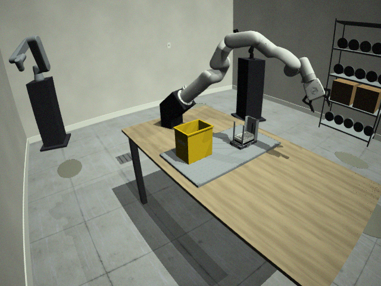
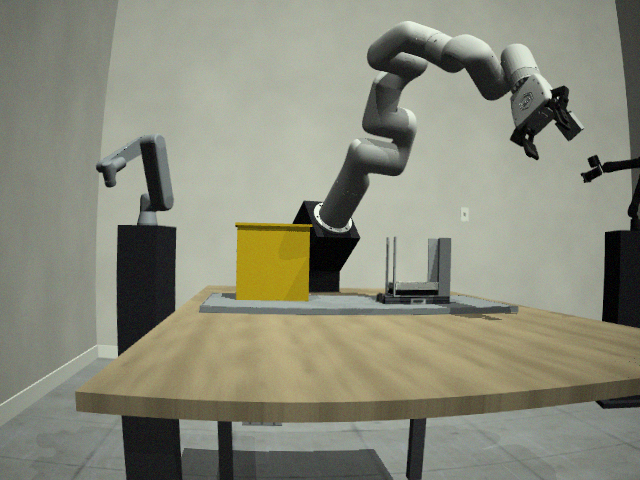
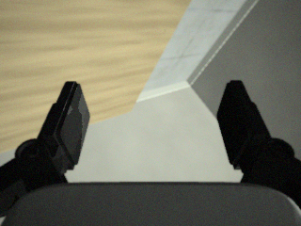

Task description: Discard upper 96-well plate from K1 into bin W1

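Grey concrete floor and pale walls surround a long wooden worktop (image 1: 277, 196) with a grey mat (image 1: 215, 166) on it. High above the far end of the worktop hangs the tool (image 2: 549, 133), its two dark fingers spread fully apart with nothing between them; the wrist view shows only bare worktop, floor and wall. From the tool, the task's thing lies well apart, down and back toward the arm's base: stack rack K1 (image 1: 249, 123) stands on the mat, upright posts around two stacked plates, the upper 96-well plate (image 1: 243, 134) lying flat on top. Its long axis cannot be judged at this size. Beyond the rack, farther from the tool, stands the yellow plastics bin W1 (image 1: 193, 144), upright and open-mouthed. The coming move probably calls for swinging back and descending over the rack.
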`<action>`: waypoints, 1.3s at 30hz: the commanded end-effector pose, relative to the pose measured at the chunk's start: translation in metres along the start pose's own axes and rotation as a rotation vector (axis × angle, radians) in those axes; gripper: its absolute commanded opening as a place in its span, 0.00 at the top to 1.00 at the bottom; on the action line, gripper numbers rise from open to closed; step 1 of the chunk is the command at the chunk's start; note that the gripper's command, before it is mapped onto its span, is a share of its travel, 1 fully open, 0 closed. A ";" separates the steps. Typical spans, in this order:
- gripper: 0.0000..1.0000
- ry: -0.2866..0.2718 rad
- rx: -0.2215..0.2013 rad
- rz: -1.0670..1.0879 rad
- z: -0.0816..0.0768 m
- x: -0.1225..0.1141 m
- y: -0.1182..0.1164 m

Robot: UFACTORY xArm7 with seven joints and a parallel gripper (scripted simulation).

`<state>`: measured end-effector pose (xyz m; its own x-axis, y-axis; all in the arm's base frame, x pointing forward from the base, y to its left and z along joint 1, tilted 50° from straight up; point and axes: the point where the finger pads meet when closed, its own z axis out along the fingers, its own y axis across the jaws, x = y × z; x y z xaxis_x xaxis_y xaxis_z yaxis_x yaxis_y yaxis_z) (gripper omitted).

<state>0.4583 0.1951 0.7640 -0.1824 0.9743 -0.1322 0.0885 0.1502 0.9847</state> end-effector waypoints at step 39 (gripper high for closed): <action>0.00 0.027 0.221 0.153 -0.080 -0.035 -0.129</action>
<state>0.3865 0.1358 0.6660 -0.1760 0.9843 0.0099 0.3150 0.0468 0.9479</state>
